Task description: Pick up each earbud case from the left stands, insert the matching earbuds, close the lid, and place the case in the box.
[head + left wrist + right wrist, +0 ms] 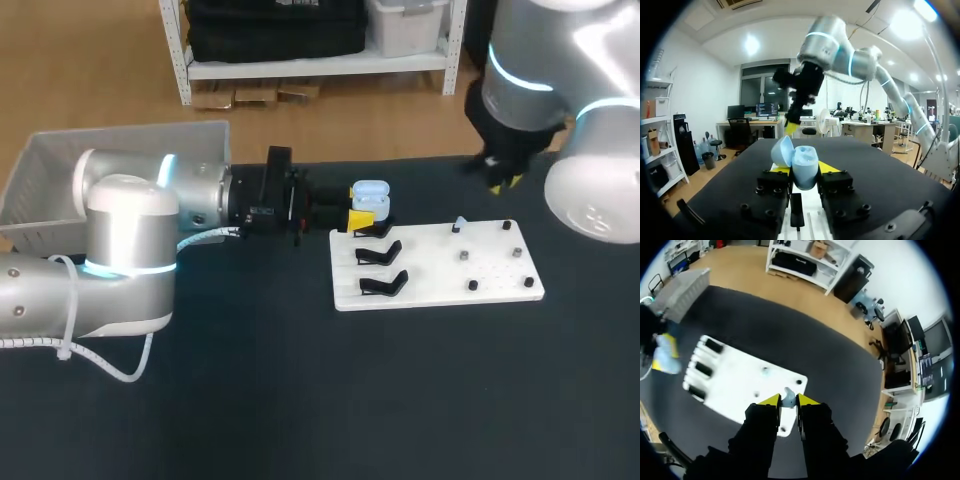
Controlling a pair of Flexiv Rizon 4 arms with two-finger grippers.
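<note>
My left gripper (pixel 362 217) is shut on a light blue earbud case (pixel 370 193) and holds it over the back left corner of the white board (pixel 435 290). In the left wrist view the case (pixel 804 167) sits between the yellow tips with its lid (pixel 782 151) open. Raised above the board's back right, my right gripper (pixel 505 184) is shut on a small light blue earbud (pixel 788 399). Another pale earbud (pixel 459 226) stands on a peg. Three black stands (pixel 381 283) line the board's left side, all bare.
A pale plastic box (pixel 60 165) sits at the table's back left, behind my left arm, and also shows in the right wrist view (pixel 682 290). Several small dark pegs (pixel 472 286) dot the board's right half. Dark table surface lies in front of the board.
</note>
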